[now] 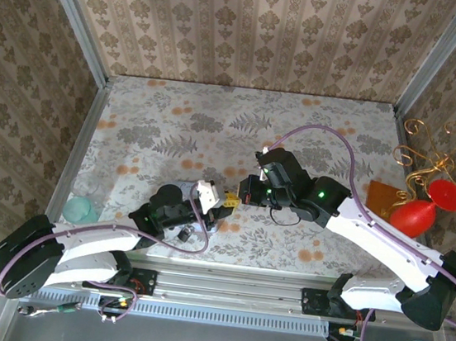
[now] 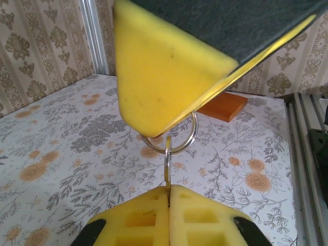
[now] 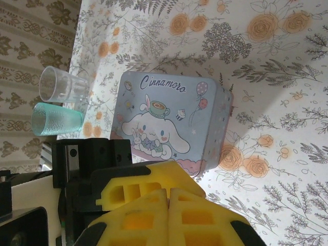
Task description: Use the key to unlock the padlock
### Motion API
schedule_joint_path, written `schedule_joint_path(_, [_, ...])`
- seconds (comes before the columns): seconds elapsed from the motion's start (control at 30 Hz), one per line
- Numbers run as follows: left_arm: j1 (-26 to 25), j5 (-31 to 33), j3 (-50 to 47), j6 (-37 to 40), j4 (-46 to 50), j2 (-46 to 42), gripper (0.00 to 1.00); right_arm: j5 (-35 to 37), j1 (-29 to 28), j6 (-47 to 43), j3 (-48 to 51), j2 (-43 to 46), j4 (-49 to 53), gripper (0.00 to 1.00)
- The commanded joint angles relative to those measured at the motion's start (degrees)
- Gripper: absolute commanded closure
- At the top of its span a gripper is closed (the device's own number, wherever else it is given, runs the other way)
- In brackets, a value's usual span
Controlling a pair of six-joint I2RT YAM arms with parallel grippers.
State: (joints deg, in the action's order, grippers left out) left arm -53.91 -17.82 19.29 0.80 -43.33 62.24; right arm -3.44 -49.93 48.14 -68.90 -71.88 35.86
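Key [image 2: 167, 165] stands upright in your left pincer [image 2: 169, 193], whose pads are pressed together on the thin blade. Its ring [image 2: 193, 134] sits just above those pads, and the top of the ring runs up behind a yellow pad [image 2: 159, 77] of your right pincer [image 3: 168, 197]. The right pincer's own pads meet along a tight seam. You cannot tell from the wrist view whether anything is nipped between them.

From above, the two pincers meet tip to tip over the near middle of the bench [image 1: 167, 121].

A small dark lump, likely the padlock [image 1: 183, 234], lies on the bench just beside your left arm, apart from both pincers. It is too small to be sure of.

Past the right pincer lies the tin [image 3: 174, 102], flat, with the cartoon dog facing up. A clear cup [image 3: 61, 84] and a teal cup [image 3: 56, 120] lie side by side near the tin's far edge. An orange block [image 2: 220, 107] rests on the bench beyond the key.
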Motion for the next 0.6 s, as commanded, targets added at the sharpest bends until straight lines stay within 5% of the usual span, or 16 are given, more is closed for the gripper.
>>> schedule_joint_path(0.0, [0.52,-2.75,0.31,0.21,-1.63,-1.32,0.96,0.89,-0.34,0.64,0.95,1.13,-0.80,1.00])
schedule_joint_path(0.17, [0.83,-0.80,-0.34,1.67,-0.94,-2.41,1.00,1.98,-0.34,1.51,1.63,1.98,-0.75,0.94])
schedule_joint_path(0.47, [6.48,4.18,3.22,10.04,6.22,-0.76,1.00,3.16,0.97,5.40,4.00,2.48,-3.08,0.52])
schedule_joint_path(0.57, [6.98,5.90,6.14,13.51,10.42,0.57,1.00,4.70,1.90,10.70,8.05,5.02,-7.45,0.47])
